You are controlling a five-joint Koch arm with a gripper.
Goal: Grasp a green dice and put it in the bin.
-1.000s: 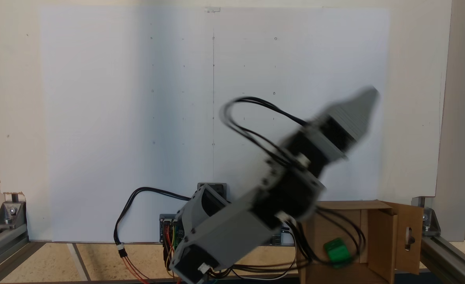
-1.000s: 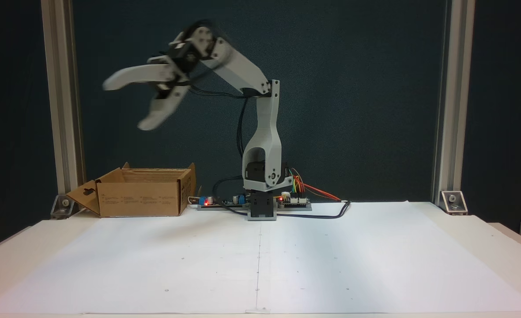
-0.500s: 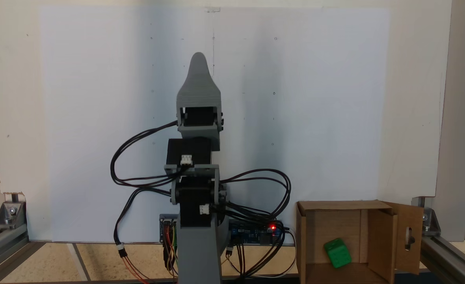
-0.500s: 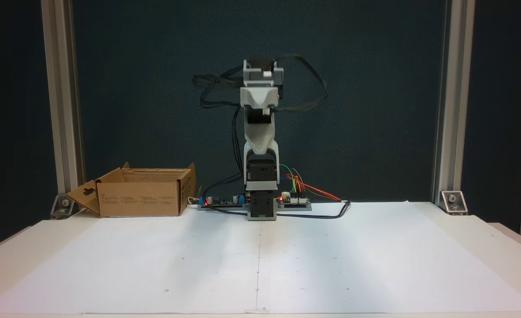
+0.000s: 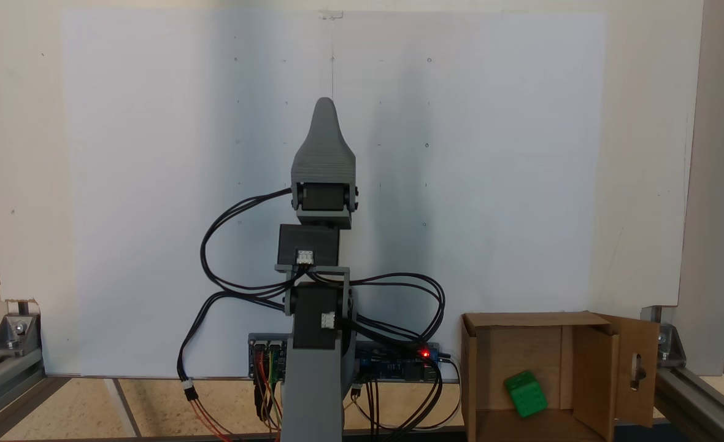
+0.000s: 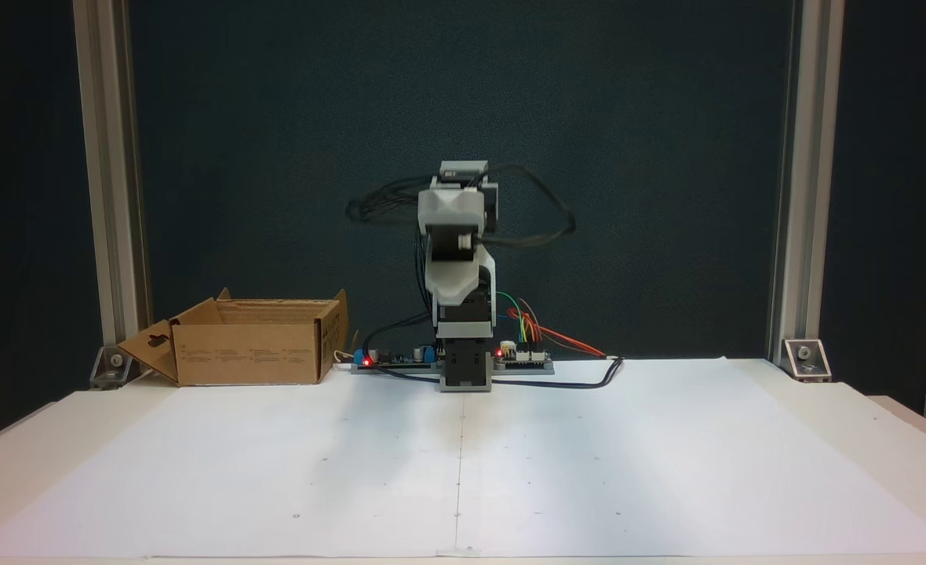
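Table (image 6: 887, 439): white paper sheet (image 6: 588, 455), bin (image 6: 251, 353).

White paper sheet (image 6: 588, 471) lies flat below the gripper — pencil dots and a centre line marked. Circuit boards (image 6: 522, 359) with red LEDs sit behind it — aluminium posts (image 6: 110, 196) to either side.

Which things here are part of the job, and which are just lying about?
Part of the job:
green dice, lying inside the bin
bin
end effector

Just lying about:
circuit boards
white paper sheet
metal frame posts
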